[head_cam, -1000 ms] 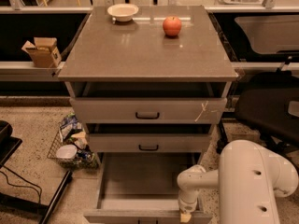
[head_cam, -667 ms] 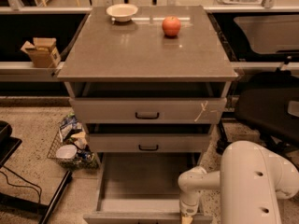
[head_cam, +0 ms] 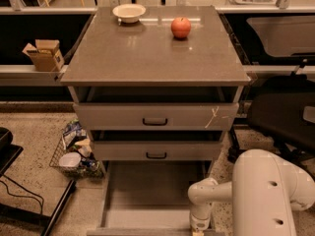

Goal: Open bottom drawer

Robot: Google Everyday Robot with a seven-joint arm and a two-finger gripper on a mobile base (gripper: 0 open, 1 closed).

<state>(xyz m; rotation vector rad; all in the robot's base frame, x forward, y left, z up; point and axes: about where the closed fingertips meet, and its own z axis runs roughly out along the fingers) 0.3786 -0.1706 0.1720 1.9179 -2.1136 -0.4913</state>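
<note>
- Finds the bottom drawer at the foot of the cabinet, already drawn far forward of it, with the plain grey inside bare and the front panel at the lower edge of view.
- Puts the gripper in front of the cabinet, toward its right side, down at that front panel. Cannot tell whether clamped or loose.
- Judges the drawer stiff, light while unloaded, and running straight on rails. Expects a firm stop at full travel, so no hard tug.
- Best taken at mid-front by a handle, presumably a black loop like those higher on the cabinet, though out of view here. Failing that, by the front's top lip.
- Leaves bare floor straight ahead of the cabinet for pulling.
- Notes a wire basket on the floor left of the cabinet, near the drawer's side but apart, and an office chair right of the cabinet, close by the arm.
- Higher on the cabinet, middle drawer and top drawer: edges to mind on lifting away.
</note>
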